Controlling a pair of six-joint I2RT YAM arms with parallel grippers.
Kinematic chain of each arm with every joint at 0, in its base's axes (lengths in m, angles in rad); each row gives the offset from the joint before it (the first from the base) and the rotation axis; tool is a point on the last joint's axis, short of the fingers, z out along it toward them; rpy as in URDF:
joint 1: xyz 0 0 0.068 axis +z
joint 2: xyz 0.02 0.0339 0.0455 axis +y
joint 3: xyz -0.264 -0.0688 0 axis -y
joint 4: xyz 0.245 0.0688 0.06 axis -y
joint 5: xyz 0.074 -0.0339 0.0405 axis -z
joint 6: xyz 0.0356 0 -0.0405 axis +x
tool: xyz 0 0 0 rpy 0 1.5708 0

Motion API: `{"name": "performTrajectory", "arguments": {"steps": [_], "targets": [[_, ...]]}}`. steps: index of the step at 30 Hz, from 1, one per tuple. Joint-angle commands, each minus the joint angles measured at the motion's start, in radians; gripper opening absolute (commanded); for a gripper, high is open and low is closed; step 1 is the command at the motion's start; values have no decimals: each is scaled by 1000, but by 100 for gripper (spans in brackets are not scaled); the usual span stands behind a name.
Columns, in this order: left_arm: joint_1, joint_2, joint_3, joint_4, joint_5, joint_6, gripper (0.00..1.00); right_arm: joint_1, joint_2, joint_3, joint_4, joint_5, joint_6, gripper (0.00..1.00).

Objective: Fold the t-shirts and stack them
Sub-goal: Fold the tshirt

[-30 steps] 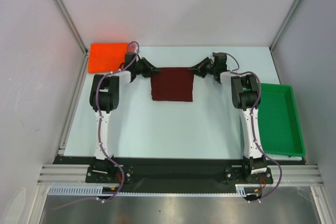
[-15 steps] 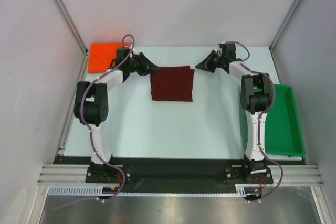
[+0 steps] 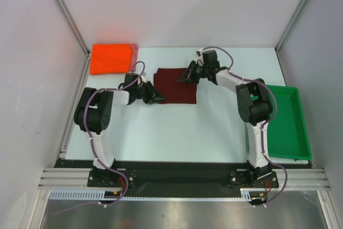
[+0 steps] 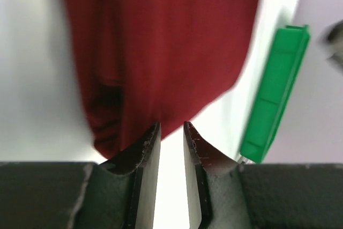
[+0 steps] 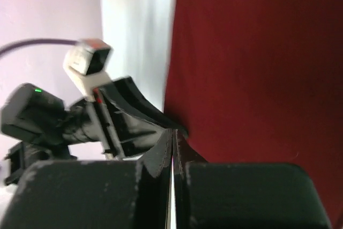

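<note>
Both arms are back in on the folded maroon t-shirt (image 3: 177,85), centre of the surface (image 3: 214,132): left end effector (image 4: 171,127) slightly parted at its near-left corner, right end effector (image 5: 172,132) clenched, seemingly empty. Folded orange t-shirt (image 3: 111,58) sits far-left; stacking remains.

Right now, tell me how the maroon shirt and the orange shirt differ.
Colour: the maroon shirt is dark, the orange shirt bright. Place: the maroon one lies mid-table, the orange one in the far left corner. Arms: the left gripper is at the maroon shirt's edge, the right gripper above its middle; neither is near the orange one. Both shirts lie folded flat on the table.
</note>
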Motion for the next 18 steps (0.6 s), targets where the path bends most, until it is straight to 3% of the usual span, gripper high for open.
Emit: {"name": "performTrajectory", "arguments": {"steps": [1,7,12,18], "targets": [[19,34,-6,61,-51,29,29,-4,76,-47,109,-12,63,0],[62,43,-36,10,-66,64,28,-65,85,-220,161,-6,48,0],[80,-52,-107,-51,-48,133,27,-119,68,-293,82,8,-47,0],[87,-251,-92,-270,-150,294,43,-121,63,-225,-88,17,-165,0]]}}
